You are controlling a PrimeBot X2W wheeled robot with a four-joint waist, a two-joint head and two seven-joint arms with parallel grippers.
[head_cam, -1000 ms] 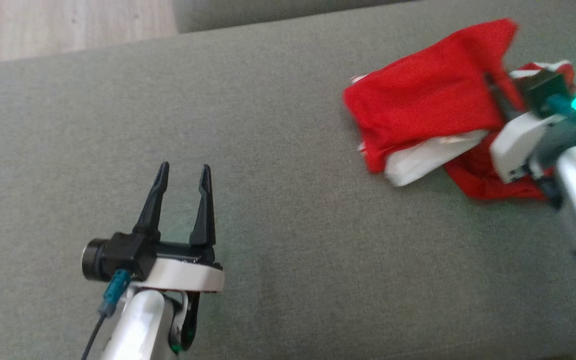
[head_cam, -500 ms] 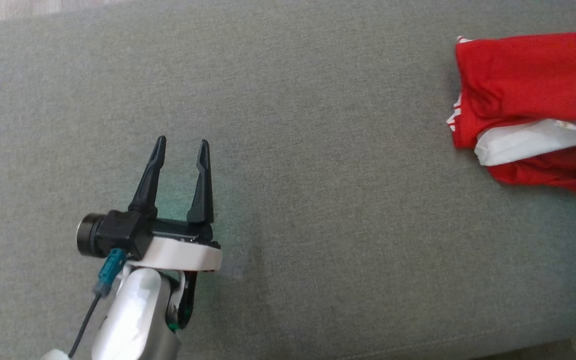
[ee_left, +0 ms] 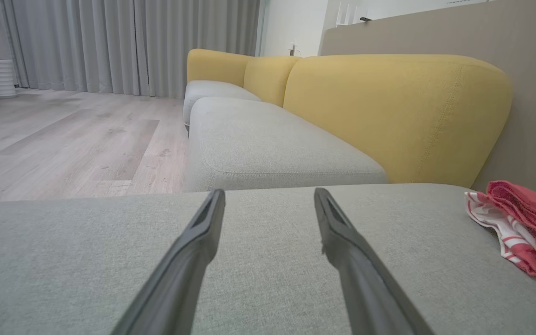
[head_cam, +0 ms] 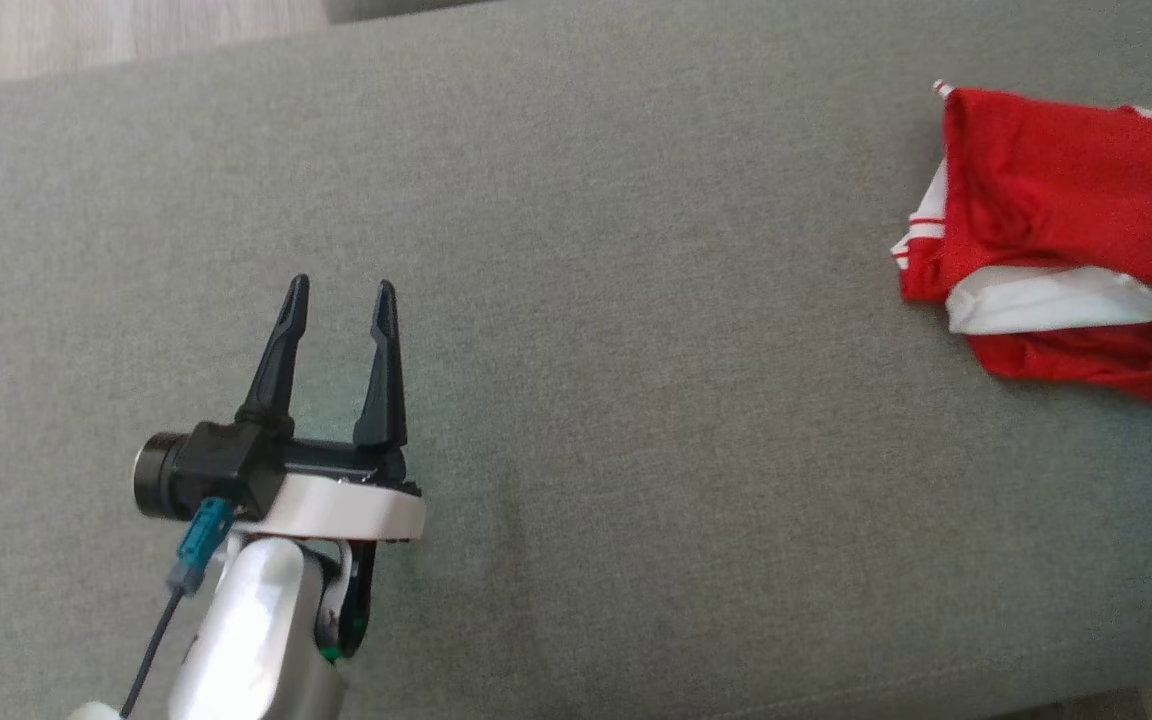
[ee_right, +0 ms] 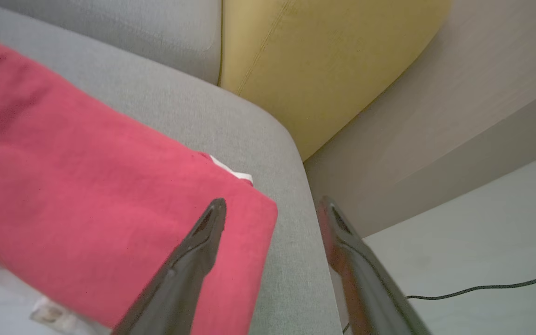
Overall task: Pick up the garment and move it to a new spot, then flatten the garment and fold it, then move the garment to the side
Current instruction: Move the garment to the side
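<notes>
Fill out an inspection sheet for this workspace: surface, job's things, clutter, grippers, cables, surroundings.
Surface: grey fabric seat cushion, no marks seen.
Job's things: red and white garment, loosely folded, lying at the cushion's right end.
Clutter: nothing seen.
Grippers: left gripper open, over bare cushion, holding nothing; right gripper open, at the garment's edge, holding nothing.
Cables: dark wrist cable runs down from a teal plug on the left arm; thin black floor cord beside the sofa.
Surroundings: yellow backrest, wooden floor, grey curtains.
</notes>
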